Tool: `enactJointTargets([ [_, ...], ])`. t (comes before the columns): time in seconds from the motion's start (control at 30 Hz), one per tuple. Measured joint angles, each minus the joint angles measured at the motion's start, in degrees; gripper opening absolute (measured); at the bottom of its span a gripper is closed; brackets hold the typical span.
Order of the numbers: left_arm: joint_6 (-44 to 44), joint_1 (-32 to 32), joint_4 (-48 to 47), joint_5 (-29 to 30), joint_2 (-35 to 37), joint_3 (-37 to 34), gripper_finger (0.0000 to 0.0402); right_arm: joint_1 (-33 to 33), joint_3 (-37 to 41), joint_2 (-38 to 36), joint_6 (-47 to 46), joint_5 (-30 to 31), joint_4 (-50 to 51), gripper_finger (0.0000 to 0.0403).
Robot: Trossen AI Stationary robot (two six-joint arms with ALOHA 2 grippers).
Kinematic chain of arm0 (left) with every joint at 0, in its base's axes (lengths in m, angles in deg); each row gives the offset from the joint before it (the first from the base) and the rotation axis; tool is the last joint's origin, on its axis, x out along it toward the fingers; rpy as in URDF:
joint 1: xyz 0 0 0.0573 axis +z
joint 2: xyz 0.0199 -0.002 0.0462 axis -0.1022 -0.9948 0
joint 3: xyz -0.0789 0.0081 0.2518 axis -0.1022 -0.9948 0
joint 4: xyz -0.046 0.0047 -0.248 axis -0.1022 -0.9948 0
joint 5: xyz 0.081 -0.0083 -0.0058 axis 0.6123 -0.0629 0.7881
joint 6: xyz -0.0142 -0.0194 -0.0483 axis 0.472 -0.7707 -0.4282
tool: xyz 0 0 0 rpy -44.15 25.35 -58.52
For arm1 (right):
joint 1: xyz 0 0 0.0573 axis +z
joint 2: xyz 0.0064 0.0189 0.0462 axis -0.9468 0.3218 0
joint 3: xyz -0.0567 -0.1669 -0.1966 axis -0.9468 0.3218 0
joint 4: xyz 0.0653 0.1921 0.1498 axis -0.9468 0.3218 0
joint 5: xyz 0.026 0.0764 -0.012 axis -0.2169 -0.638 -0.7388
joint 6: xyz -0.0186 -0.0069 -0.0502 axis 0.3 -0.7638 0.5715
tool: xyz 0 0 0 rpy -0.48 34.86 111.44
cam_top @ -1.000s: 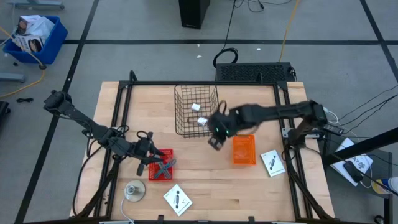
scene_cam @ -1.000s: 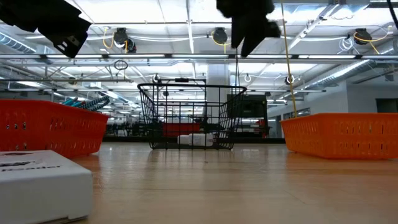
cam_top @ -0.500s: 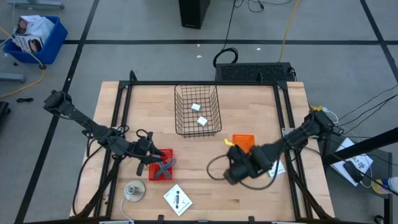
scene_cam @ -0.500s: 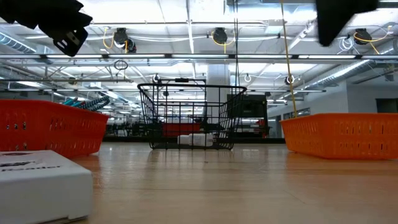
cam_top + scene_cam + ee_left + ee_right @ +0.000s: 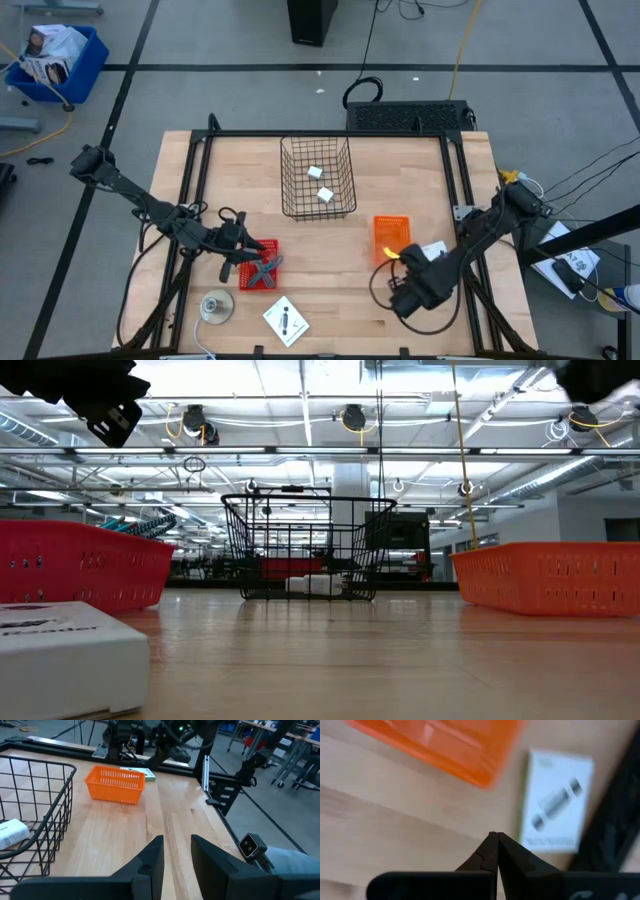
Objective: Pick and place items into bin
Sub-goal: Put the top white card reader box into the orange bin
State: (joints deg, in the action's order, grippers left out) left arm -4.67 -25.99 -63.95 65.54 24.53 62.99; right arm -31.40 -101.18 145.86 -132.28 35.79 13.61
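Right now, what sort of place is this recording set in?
Probably a robotics lab or workshop in an industrial hall: a framed wooden table with two mounted arms, a bare floor marked with tape lines, and exposed ceiling pipes above rows of equipment.

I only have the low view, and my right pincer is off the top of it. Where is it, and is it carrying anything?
Observer: The right pincer is shut and empty, over the wood close to a white card near the table's right edge.
Operator: What is in the wire bin? I only see something white through the bars.
Observer: Two white cubes lie in the wire bin, apart from each other.
Operator: And the left arm?
Observer: The left pincer is open with nothing between its fingers. From above it is at the red tray, where a grey tool lies.
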Motion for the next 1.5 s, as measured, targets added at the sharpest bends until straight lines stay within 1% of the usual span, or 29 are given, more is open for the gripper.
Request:
enactJointTargets([
  [0.13,-0.07,0.0,-0.11,0.0,0.0,0.0,0.0102,-0.04,4.71,0.01,-3.09,-8.98,-1.59,0.0001],
  [0.3,-0.09,0.0,-0.17,0.0,-0.02,0.0,0.0102,-1.21,11.73,-0.01,-3.4,-15.26,-4.56,0.0001],
  [0.53,0.09,0.0,-0.19,0.0,0.0,0.0,0.0102,-1.26,18.75,-0.01,-2.11,-16.19,-6.75,0.0],
  [0.67,0.09,0.0,-0.17,0.0,0.0,0.0,0.0102,-1.36,21.33,-0.1,-0.85,-17.82,-13.63,0.0],
  [0.8,-0.11,0.0,-0.12,0.0,0.0,0.0,0.0102,-1.41,22.61,-0.31,-1.03,-19.21,-17.87,0.0],
  [0.9,-0.13,0.0,-0.14,0.0,0.0,0.0,0.0102,-0.9,21.21,-0.27,-1.79,-21.86,-20.74,0.0],
  [1.07,-0.24,0.02,-0.1,0.0,0.0,0.0,0.0102,-0.17,17.83,-0.09,-1.93,-20.35,-25.17,0.0],
  [1.17,-0.81,0.01,-0.06,-0.14,-0.02,0.0,0.0102,-0.17,16.92,-0.13,-1.75,-17.05,-29.24,0.0],
  [1.33,-1.81,0.02,2.3,-3.82,-0.01,0.0,0.0102,-0.23,16.77,-0.16,-1.36,-12.67,-41.34,0.0],
  [1.43,-1.84,0.0,3.16,-4.57,-0.02,0.0,0.0102,-0.08,16.86,-0.07,-1.45,-9.6,-45.98,0.0],
  [1.5,-1.81,0.02,3.6,-4.55,0.0,0.0,0.0102,0.05,16.87,-0.01,-1.09,-6.63,-47.22,0.0],
])
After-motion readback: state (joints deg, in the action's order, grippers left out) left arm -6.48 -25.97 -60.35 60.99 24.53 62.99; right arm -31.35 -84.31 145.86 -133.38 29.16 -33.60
